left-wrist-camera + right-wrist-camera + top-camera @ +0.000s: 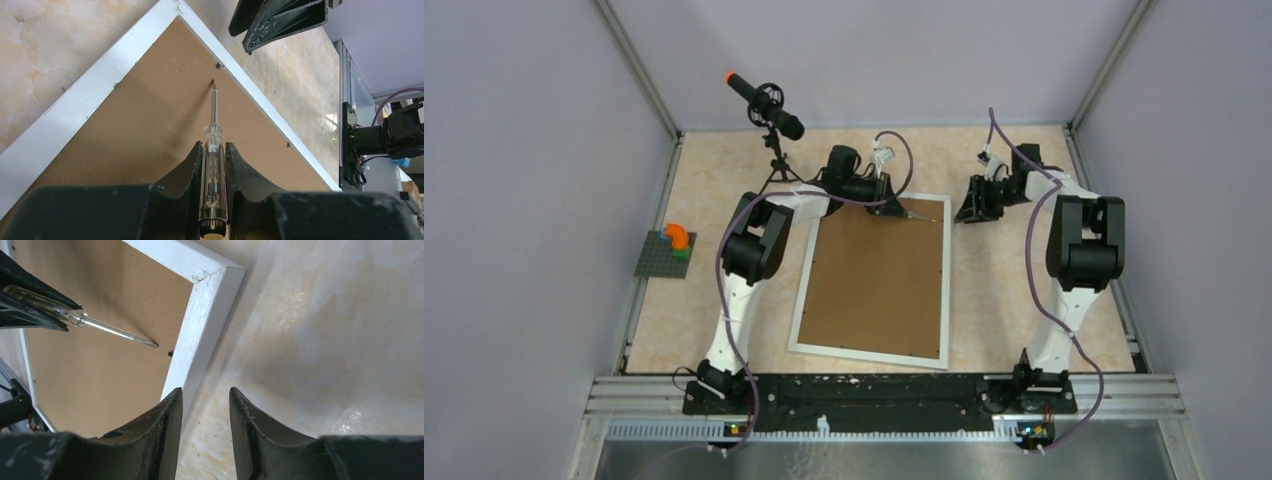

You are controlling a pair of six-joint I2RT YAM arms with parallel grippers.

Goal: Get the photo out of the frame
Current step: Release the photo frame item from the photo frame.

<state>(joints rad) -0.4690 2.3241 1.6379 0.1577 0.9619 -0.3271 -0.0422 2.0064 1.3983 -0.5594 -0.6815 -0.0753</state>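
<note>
Brown fibreboard faces up at the middle of the overhead view: the backing board [874, 275] of a large white rectangular picture frame [869, 353] that lies flat, face down, on the beige marbled table top [1009, 300]. Its long sides run from the lower edge of the picture toward the top, tilted slightly clockwise.

At the frame's upper edge, the left gripper [896, 206] is pinched on a slim screwdriver with a clear plastic handle and a thin steel shaft [214, 107]. In the left wrist view its black fingers [192, 167] press the handle from both sides, and the shaft runs up the middle of the picture. The tip rests on the board close to the inside of the frame's corner, near a small dark tab on the white border.

The right gripper [976, 203] sits just right of the frame's upper right corner in the overhead view, off the frame and over bare table. In the right wrist view [206, 392] its two fingers are spread with only table showing between them. The left finger is at the outer edge of the white border; whether it touches cannot be told.

In the upper left of the overhead view stands a black microphone with an orange tip on a small tripod [764, 103]. Below it, at the table's left edge, lies a grey studded baseplate with coloured bricks [667, 252].
</note>
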